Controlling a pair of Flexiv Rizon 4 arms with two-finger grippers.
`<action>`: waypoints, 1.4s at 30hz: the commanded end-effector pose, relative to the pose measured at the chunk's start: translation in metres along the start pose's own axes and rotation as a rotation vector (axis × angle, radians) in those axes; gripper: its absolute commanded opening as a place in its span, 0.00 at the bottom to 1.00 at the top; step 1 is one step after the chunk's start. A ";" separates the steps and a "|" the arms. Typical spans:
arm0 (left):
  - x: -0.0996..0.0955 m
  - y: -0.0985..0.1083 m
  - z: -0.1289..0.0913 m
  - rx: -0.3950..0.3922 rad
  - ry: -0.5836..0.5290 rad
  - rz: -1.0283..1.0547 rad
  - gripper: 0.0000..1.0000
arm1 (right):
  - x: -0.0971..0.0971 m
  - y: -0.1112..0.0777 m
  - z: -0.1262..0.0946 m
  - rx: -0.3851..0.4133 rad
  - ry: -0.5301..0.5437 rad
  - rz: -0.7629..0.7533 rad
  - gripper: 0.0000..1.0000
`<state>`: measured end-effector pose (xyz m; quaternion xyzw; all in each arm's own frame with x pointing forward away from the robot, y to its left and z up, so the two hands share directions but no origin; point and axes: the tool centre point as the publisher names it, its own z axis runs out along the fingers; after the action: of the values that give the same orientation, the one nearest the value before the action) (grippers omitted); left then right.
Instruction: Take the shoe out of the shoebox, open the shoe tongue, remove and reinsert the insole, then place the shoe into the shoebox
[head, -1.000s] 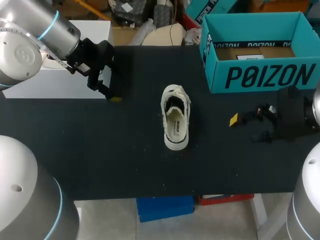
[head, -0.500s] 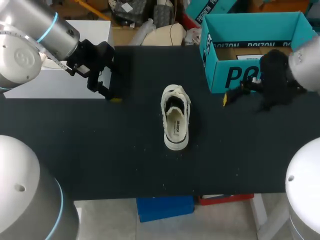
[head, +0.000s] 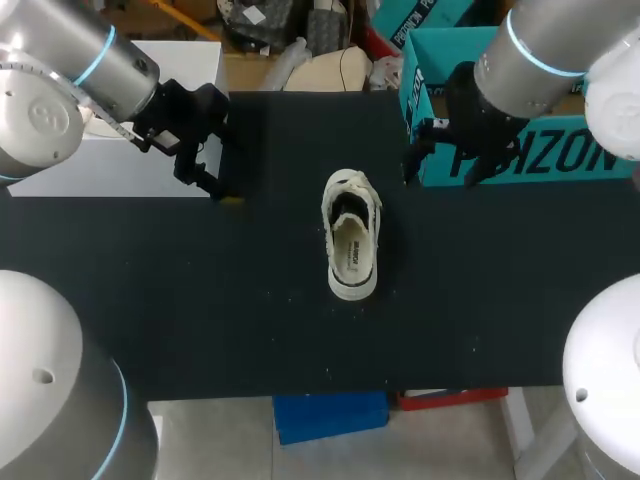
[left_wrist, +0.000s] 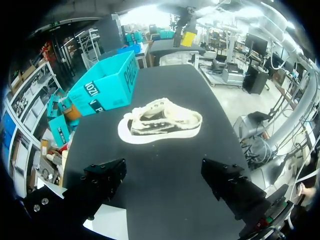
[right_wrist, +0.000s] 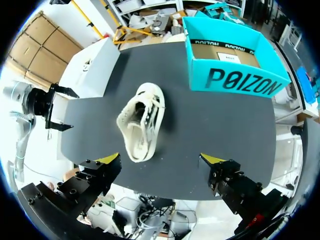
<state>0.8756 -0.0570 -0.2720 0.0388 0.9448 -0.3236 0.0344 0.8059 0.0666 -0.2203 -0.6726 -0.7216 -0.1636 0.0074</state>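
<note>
**Now Out of Its Box, Shoe Waits for the Tongue to Be Opened**

The shoe (head: 352, 236) lies on its sole at the middle of the table (head: 150, 300), toe toward the far edge. The teal shoebox (head: 580, 150) sits open at the far right corner. Opening the tongue looks to be the step in hand. The right gripper (head: 440, 165) hangs above the table between shoe and shoebox with its fingers spread wide and holding nothing. The left gripper (head: 215, 180) is also wide and empty, near the far left edge and well apart from the shoe. The next move likely calls for the right gripper to descend to the shoe's tongue while the other stays parked.
</note>
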 end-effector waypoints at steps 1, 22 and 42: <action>0.000 0.000 0.001 0.000 -0.003 0.001 1.00 | 0.006 0.015 0.009 0.048 -0.056 0.001 1.00; 0.000 0.000 0.001 0.000 -0.003 0.001 1.00 | 0.032 0.041 0.079 0.132 -0.234 -0.017 1.00; 0.000 0.000 0.001 0.000 -0.003 0.001 1.00 | 0.029 0.036 0.142 0.147 -0.246 0.025 0.49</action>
<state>0.8755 -0.0568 -0.2717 0.0389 0.9448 -0.3234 0.0340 0.8626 0.1269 -0.3301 -0.6941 -0.7186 -0.0282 -0.0322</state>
